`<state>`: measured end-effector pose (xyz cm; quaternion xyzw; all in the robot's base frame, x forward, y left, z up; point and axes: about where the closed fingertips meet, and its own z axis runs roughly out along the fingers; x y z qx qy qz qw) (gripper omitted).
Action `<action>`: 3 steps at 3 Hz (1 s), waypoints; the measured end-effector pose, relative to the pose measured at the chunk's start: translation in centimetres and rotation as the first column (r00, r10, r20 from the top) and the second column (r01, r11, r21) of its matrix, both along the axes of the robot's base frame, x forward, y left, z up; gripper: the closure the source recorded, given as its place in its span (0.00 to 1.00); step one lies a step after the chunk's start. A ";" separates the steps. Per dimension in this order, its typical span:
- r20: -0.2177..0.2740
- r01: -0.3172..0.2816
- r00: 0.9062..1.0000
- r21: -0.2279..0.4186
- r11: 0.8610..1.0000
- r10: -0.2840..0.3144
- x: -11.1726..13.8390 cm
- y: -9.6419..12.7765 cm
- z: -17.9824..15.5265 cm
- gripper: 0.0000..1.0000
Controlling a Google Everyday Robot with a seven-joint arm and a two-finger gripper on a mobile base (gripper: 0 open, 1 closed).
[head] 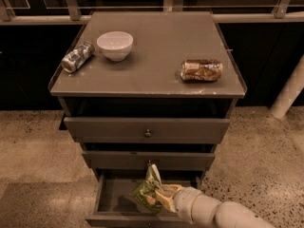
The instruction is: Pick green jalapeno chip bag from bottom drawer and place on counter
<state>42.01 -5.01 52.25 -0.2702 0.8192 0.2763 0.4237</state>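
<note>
Holding the green jalapeno chip bag [147, 190] clamped by one edge in the tool [164, 199], just above the open bottom drawer [114, 196]; probably light, crinkly, slippery foil, so pinch a folded seam en route to the counter [161, 56].

table [156, 56]: matt grey metal
bag [147, 194]: crinkled glossy foil
end effector [164, 199]: smooth pale plastic, over bottom drawer [114, 196], clamping bag
</note>
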 end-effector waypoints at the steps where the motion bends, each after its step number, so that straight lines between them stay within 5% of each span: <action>1: 0.131 -0.085 0.987 -0.022 0.996 0.087 -1.1 2.7 7.5 1.00; 3: 0.166 -0.076 0.983 -0.032 0.997 0.080 -0.9 1.9 9.9 1.00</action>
